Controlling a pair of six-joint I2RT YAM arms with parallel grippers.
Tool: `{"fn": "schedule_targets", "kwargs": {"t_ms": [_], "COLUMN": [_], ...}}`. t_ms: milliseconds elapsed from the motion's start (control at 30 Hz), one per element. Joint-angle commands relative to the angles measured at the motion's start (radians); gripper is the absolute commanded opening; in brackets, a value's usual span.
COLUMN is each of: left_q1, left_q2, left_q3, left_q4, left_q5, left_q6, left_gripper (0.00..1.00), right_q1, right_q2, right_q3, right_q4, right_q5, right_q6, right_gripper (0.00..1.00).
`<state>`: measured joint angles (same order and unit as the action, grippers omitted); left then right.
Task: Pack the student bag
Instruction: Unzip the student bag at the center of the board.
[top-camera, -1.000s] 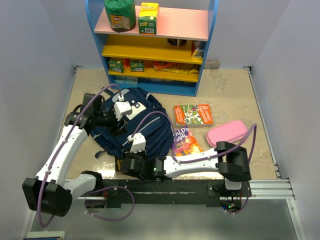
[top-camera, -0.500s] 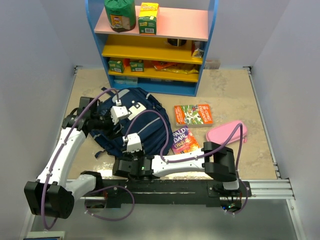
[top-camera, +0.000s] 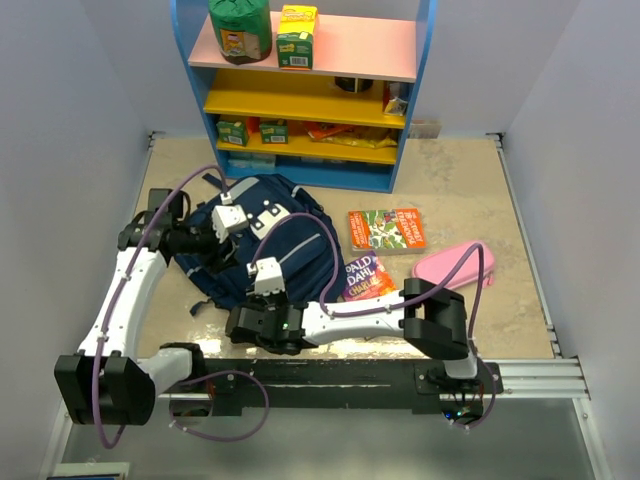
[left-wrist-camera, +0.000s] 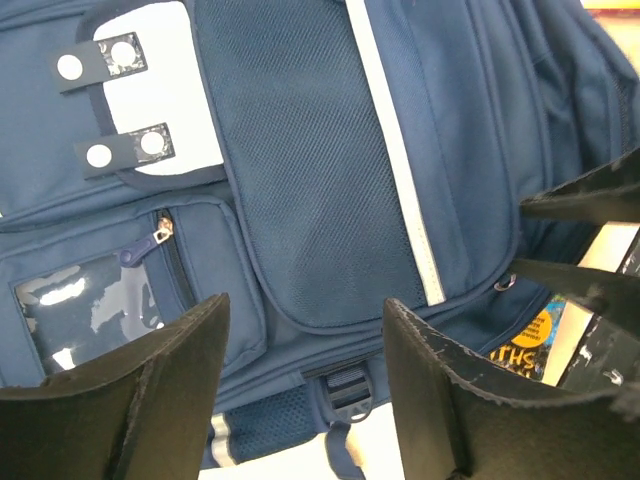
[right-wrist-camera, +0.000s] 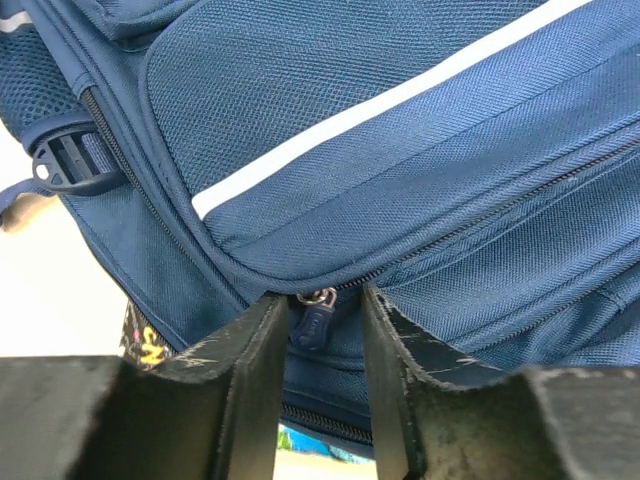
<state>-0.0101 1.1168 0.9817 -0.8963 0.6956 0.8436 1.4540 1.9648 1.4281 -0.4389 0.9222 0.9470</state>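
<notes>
The student bag (top-camera: 300, 250) is a navy backpack with light stripes, lying flat at the left middle of the table. It fills the left wrist view (left-wrist-camera: 320, 180) and the right wrist view (right-wrist-camera: 400, 150). My left gripper (top-camera: 228, 240) hovers over the bag's front pockets, open (left-wrist-camera: 305, 330), with nothing between its fingers. My right gripper (top-camera: 243, 315) is at the bag's near edge. Its fingers stand narrowly apart (right-wrist-camera: 322, 310) on either side of a blue zipper pull (right-wrist-camera: 313, 322), with a small gap showing on each side.
A book with yellow lettering (left-wrist-camera: 525, 340) pokes out from under the bag's near edge. Two more books (top-camera: 386, 230) (top-camera: 368, 280) and a pink pencil case (top-camera: 450, 265) lie to the right of the bag. A blue shelf unit (top-camera: 310, 100) stands at the back.
My right gripper has moved slightly back at the bag's near edge and its jaws have narrowed around the zipper pull. The left gripper has drifted slightly back and left, still open.
</notes>
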Motion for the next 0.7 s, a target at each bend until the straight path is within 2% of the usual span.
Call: {"fn": "schedule_targets", "kwargs": {"t_ms": [0,167,233,333,367,467,600,667], "left_q1": [0.010,0.010,0.010,0.010,0.010,0.010,0.010,0.010], "left_q2": [-0.031,-0.092,-0.075,-0.020,-0.031,-0.098,-0.181,-0.210], "left_q3": [0.008,-0.018,-0.046,-0.047,-0.081,-0.174,-0.262,-0.281], "left_q4": [0.063,0.112,0.077,0.039,0.055,0.100,0.106,0.114], "left_q5": [0.053,0.021,0.047,0.059,0.056,0.067,0.142,0.157], "left_q6": [-0.083,-0.120,-0.048,0.003,0.008,0.101,0.250,0.259], "left_gripper": [0.69,0.76,0.75,0.69,0.68,0.66,0.64,0.64], "right_q1": [-0.020,-0.020,-0.021,-0.020,-0.020,-0.020,-0.030,-0.044], "right_q2": [0.043,0.080,0.083,0.082,0.079,0.037,-0.064,-0.111], "right_q3": [0.051,0.071,0.054,0.046,0.046,0.043,-0.038,-0.067], "right_q4": [0.055,0.020,0.016,0.008,0.002,-0.030,0.049,0.080], "right_q5": [0.024,0.001,-0.005,-0.002,0.012,0.043,0.037,0.009], "right_q6": [-0.031,-0.008,0.001,0.010,0.018,0.039,0.001,-0.010], "right_gripper": [0.35,0.33,0.31,0.21,0.12,0.00,0.00,0.00]}}
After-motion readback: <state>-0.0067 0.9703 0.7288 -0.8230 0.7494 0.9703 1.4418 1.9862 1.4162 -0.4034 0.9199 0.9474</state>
